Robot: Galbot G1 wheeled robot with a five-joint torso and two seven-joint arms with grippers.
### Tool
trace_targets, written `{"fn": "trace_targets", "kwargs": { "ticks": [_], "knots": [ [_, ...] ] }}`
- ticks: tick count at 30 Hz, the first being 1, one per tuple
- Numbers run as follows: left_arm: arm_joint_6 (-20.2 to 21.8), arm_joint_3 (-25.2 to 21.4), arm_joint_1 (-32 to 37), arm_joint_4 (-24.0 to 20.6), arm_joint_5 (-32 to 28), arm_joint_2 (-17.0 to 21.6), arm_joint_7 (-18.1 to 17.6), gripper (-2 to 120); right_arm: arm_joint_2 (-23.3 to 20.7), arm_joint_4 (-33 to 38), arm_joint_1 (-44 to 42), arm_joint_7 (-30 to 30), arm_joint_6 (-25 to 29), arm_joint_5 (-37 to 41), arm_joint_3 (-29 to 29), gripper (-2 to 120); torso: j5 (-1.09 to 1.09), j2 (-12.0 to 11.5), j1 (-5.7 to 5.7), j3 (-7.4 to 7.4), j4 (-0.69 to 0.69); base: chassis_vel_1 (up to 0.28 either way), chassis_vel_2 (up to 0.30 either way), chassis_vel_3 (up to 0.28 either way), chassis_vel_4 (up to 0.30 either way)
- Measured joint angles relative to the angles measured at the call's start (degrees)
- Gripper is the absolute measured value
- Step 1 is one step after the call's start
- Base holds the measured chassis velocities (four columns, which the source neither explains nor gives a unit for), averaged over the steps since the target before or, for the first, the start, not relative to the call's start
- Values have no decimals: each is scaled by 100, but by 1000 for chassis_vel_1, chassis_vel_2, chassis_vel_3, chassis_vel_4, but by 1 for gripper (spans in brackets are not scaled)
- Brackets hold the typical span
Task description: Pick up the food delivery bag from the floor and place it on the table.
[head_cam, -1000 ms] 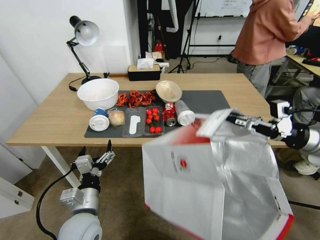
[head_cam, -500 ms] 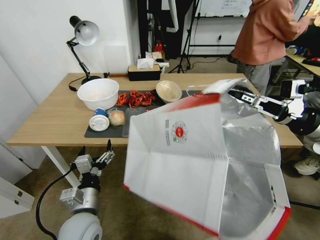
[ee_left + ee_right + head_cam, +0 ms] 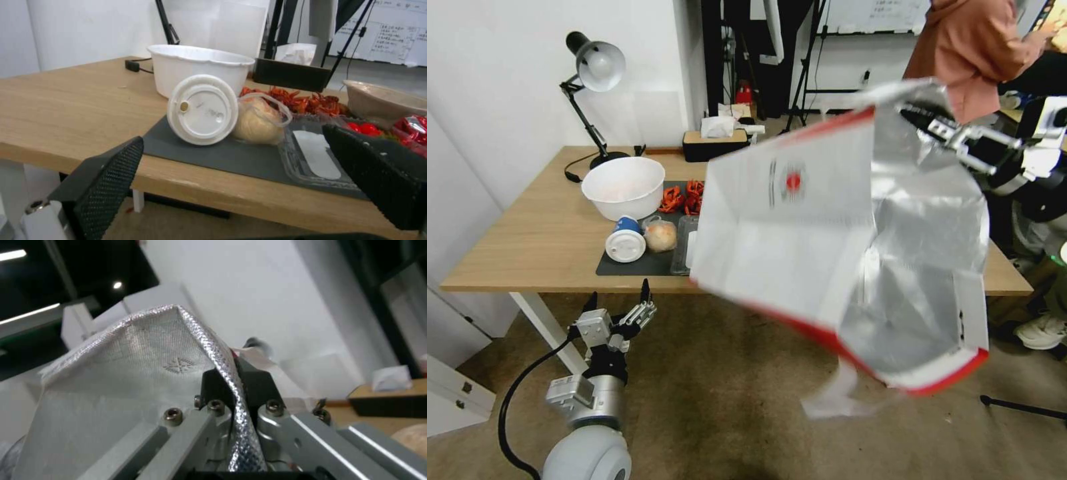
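Bag (image 3: 800, 233) airborne in right gripper (image 3: 924, 115), hiding table (image 3: 540, 233) clutter.

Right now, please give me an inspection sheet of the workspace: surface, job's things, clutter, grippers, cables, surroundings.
Surface: table, light wood, dark mat on it.
Job's things: food delivery bag in the air, tilted, off the floor, foil edge pinched.
Clutter: white bowl, lidded cup on its side, bagged bun, crayfish, clear tray, tissue box.
Grippers: right gripper shut on the bag's rim; left gripper open, low before the table's edge.
Cables: lamp cord on the table.
Surroundings: a person standing behind.
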Motion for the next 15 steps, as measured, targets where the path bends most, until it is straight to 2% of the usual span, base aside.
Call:
{"fn": "trace_targets", "kwargs": {
  "ticks": [9, 10, 15],
  "knots": [
    [-5, -7, 14, -13, 13, 2, -16, 100, 90, -166, 1007, 1724, 507, 417, -283, 0, -1, 0, 0, 0, 1, 0, 0, 0, 0],
    [-5, -7, 14, -13, 13, 2, -16, 100, 90, -166, 1007, 1724, 507, 417, -283, 0, -1, 0, 0, 0, 1, 0, 0, 0, 0],
    [-6, -5, 12, -11, 20, 5, -17, 100, 236, -309, 1243, 2513, 674, 399, -384, 0, -1, 0, 0, 0, 0, 0, 0, 0, 0]
  ]
}}
